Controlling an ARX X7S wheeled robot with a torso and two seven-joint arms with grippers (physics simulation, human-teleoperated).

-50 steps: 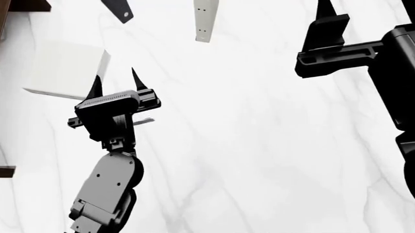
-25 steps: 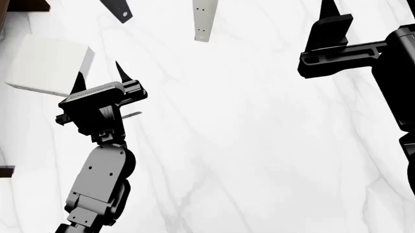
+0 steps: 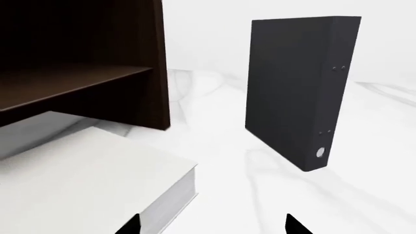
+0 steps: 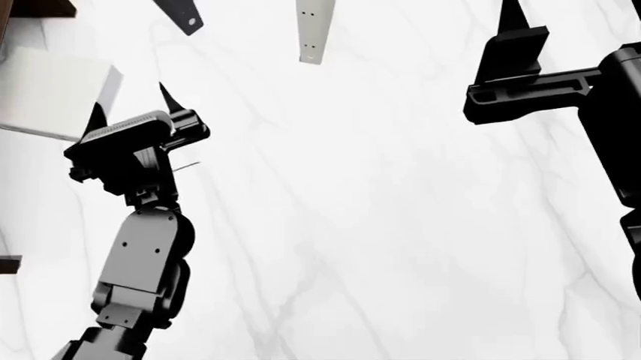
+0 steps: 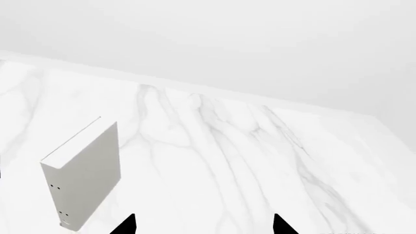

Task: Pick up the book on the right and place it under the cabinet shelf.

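Left gripper [image 4: 128, 102] at the left of the head view, fingers spread, two dark tips pointing up the frame. Left tip touching or overlapping the right edge of the book [image 4: 52, 94]; grip on it not certain. In the left wrist view, the same tips poke up at the bottom edge, one at the book's near corner, the other well apart over bare marble.

Book [image 3: 85, 180] lying flat, pale and thick, filling the lower left of the left wrist view, with its far part reaching under the cabinet shelf [image 3: 71, 83]. Shelf a dark brown board in the upper left of that frame, joined to the cabinet side panel [image 3: 155, 63]. Only dark parts of the cabinet visible at the top left and lower down the left edge of the head view.

Black book [image 3: 300, 90] standing upright at the right of the left wrist view, well apart from the pale book.

Right gripper [image 4: 513, 22] at the upper right of the head view, only one finger clear there; in the right wrist view, two tips spread wide at the bottom edge, holding nothing. Thin white book [image 5: 85, 178] standing upright at the lower left of that frame, small dark dots on its spine.

Marble table [image 4: 401, 225] beneath everything, white with grey veins.
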